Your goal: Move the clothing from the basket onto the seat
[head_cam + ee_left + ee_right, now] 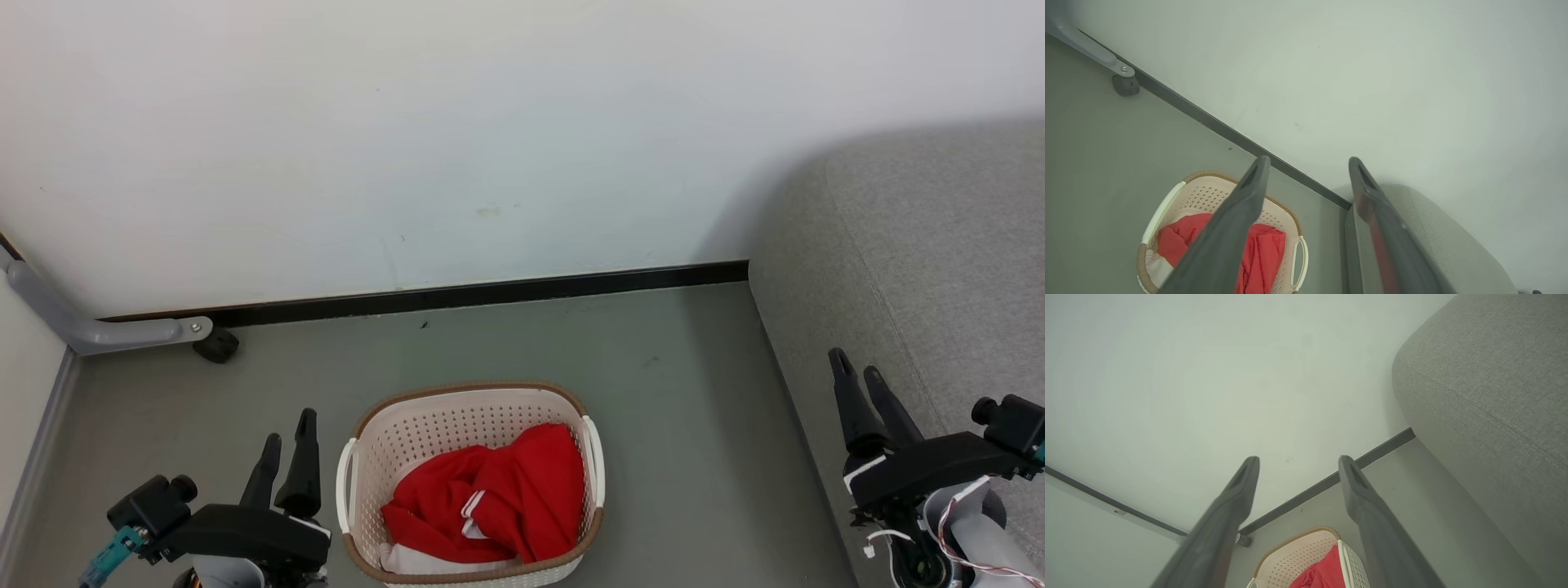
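Observation:
The cream perforated basket (457, 412) with a brown rim stands on the grey floor at the bottom centre of the head view. Red clothing (498, 494) with white trim lies bunched inside it. The grey fabric seat (914, 269) fills the right side. My left gripper (287, 445) is open, just left of the basket, holding nothing. My right gripper (857, 376) is open over the seat's front edge, also empty. The left wrist view shows the basket (1208, 190), the clothing (1265, 249) and the seat (1445, 241). In the right wrist view appear the basket (1298, 555), the clothing (1323, 571) and the seat (1486, 388).
A white wall (457, 139) with a dark baseboard (490, 292) runs behind the basket. A grey metal leg with a black caster (216, 345) sits at the back left. Open grey floor (678, 425) lies between basket and seat.

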Tool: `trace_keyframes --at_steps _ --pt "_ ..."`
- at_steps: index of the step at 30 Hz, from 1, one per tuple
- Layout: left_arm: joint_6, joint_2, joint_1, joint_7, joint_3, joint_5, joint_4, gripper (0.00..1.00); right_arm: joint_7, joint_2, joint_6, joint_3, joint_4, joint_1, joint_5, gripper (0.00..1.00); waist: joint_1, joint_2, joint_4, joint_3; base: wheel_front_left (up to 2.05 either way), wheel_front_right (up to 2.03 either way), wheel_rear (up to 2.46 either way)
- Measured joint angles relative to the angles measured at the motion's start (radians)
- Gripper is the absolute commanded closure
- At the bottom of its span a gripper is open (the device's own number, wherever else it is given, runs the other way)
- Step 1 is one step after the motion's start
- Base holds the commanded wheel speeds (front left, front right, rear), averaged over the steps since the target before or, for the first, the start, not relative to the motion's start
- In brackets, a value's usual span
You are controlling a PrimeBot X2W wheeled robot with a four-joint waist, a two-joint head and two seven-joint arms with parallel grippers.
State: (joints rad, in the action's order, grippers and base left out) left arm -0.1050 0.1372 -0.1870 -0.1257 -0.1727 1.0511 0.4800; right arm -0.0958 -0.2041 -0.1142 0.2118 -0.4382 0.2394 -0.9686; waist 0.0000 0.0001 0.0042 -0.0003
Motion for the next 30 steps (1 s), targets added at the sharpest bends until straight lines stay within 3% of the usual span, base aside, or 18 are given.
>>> trace_keyframes --at_steps 20,30 --pt "0.044 0.052 -0.045 -0.071 -0.107 -0.335 0.026 0.00 -0.083 -0.071 0.035 0.168 -0.073 0.081 0.307 0.00 0.0000 0.0000 -0.002 -0.003 0.00 0.00 0.00" --pt "0.057 0.066 -0.061 -0.107 -0.141 -0.472 0.051 0.00 -0.123 -0.108 0.035 0.235 -0.119 0.123 0.427 0.00 0.0000 0.0000 0.002 -0.004 0.00 0.00 0.00"
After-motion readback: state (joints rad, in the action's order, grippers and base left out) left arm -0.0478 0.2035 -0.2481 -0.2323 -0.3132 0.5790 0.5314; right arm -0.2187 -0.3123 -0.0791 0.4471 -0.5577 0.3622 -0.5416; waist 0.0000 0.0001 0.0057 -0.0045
